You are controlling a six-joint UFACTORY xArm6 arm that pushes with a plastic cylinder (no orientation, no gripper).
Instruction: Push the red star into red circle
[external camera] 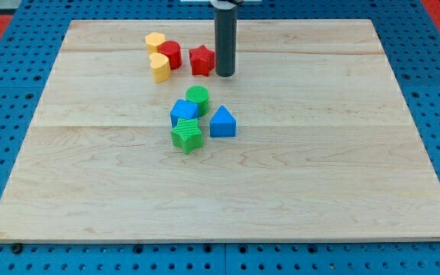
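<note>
My tip (pixel 225 74) is the bottom end of a straight dark rod. There is no gripper on this arm, so nothing opens or shuts, and nothing is being held. The rod comes down from the view's top and my tip rests on the wooden tabletop (pixel 319 176), near its far edge.

The red star (pixel 202 60) sits just beside my tip, at about 9 o'clock from it. They look like they touch, or almost touch; I cannot tell which.

Going on at 9 o'clock from the star, the red circle (pixel 170 54) is close by, with a small gap between the two red blocks. Two yellow blocks are right up against the red circle. One yellow block (pixel 155 41) is at about 10 o'clock from the circle, and the other yellow block (pixel 160 67) is at about 7 o'clock from it. The first is a hexagon and the second is a heart.

A second bunch of blocks sits at about 7 o'clock from my tip, well apart from it. The green circle (pixel 197 98) is at the top of this bunch. The blue block (pixel 183 111) is at its 7 o'clock, touching it. The green star (pixel 187 135) is at 6 o'clock from the blue block. The blue triangle (pixel 222 122) is at 3 o'clock from the blue block.
</note>
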